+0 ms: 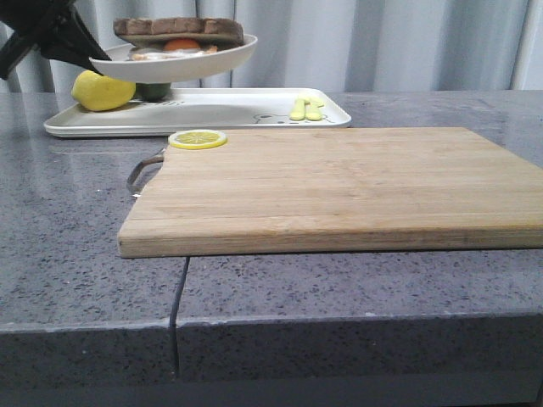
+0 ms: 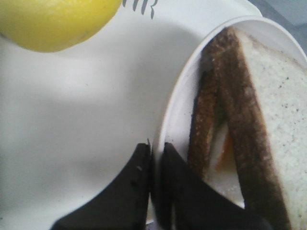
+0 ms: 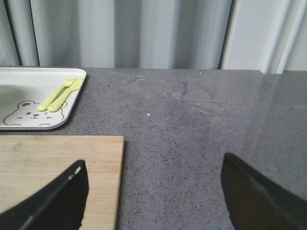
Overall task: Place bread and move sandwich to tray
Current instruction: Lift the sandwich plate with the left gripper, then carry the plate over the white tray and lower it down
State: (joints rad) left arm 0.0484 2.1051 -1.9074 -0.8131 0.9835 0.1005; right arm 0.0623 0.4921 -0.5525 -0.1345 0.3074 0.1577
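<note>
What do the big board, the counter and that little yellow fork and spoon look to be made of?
The cutting board looks like bamboo or light wood, matte, with fine lengthwise strips and grain. The counter seems polished stone, perhaps granite or a composite: grey, speckled, faintly reflective. The fork and spoon look like smooth moulded plastic, uniformly pale yellow-green, though silicone is possible.

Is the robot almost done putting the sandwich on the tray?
Nearly. Done: the top bread already sits on the egg, so the sandwich is built. In hand: the left gripper pinches the rim of the plate and holds it in the air over the tray. Left: lower the plate onto the tray and let go. The right gripper is open and holds nothing.
</note>
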